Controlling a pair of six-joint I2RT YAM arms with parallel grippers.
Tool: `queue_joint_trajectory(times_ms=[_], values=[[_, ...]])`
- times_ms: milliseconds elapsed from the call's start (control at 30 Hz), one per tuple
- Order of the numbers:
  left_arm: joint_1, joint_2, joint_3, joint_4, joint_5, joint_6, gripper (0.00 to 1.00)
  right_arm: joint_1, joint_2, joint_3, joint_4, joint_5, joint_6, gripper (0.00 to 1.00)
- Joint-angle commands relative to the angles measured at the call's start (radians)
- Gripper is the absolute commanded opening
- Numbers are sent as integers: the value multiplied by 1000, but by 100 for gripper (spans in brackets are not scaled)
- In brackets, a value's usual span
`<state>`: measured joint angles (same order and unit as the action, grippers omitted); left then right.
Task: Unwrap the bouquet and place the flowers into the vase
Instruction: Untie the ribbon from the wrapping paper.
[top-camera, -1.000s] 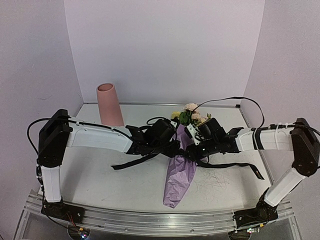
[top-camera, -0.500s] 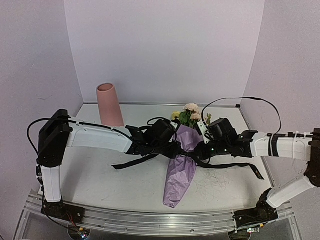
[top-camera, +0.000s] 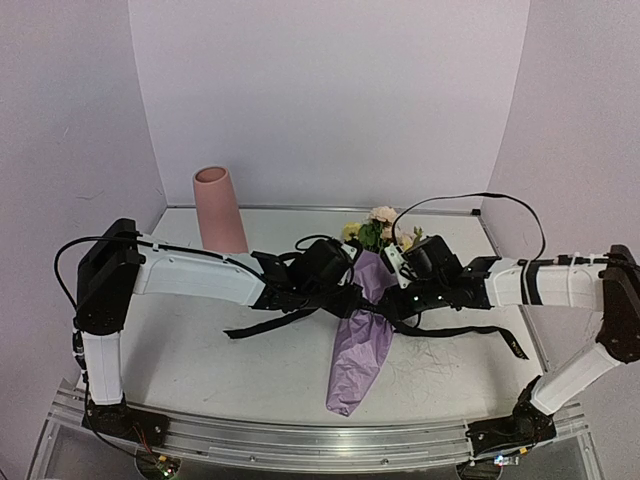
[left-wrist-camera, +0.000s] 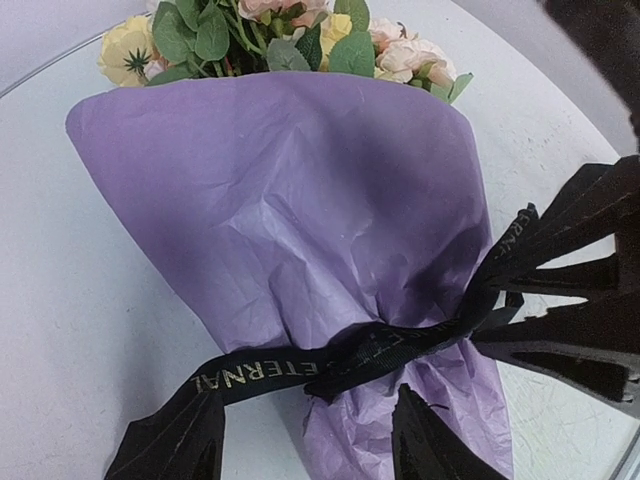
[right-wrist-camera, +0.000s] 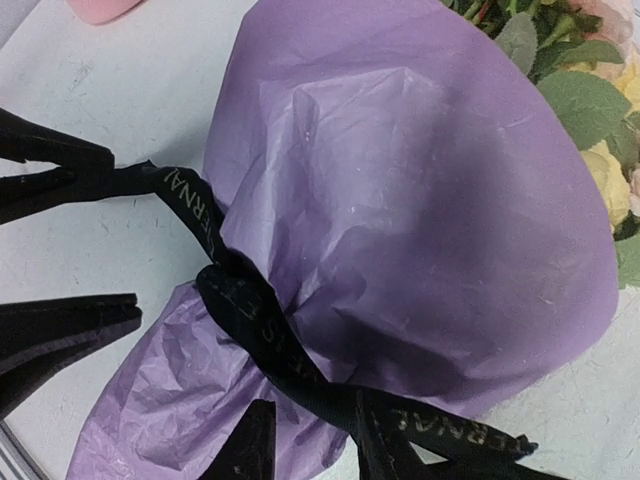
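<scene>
While flat on the table (top-camera: 200, 350), bouquet (top-camera: 362, 335) lengthwise near-to-far, flowers (top-camera: 382, 225) rearward; left claw (left-wrist-camera: 305, 415), right claw (right-wrist-camera: 315, 405) agape.

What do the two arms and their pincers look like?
The left arm and right arm have white shells and black joints. A thin black cable loops over the right one, whose forearm bears black bands. The left pincer and right pincer are black, with pointed fingers.

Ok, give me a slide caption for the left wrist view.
Open left pincer straddling the wrapped bouquet at its tied black ribbon, flowers poking out on top.
</scene>
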<state>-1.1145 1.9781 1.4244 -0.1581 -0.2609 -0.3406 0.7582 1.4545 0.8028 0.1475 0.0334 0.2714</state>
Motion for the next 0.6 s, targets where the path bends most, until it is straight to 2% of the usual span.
queue_joint_trajectory(times_ms=[0, 200, 367, 433, 567], values=[[-5, -54, -20, 9, -69, -8, 58, 3, 69, 79, -23, -25, -18, 29], [-5, -63, -38, 9, -81, -6, 58, 4, 130, 114, -28, -17, -25, 27], [-5, -59, -48, 9, -84, -6, 58, 4, 144, 109, -29, -23, -20, 12], [-5, -56, -48, 9, -84, -5, 58, 6, 135, 99, -29, -25, -15, 2], [-5, -48, -46, 9, -70, -12, 58, 6, 83, 70, -29, -13, -4, 0]])
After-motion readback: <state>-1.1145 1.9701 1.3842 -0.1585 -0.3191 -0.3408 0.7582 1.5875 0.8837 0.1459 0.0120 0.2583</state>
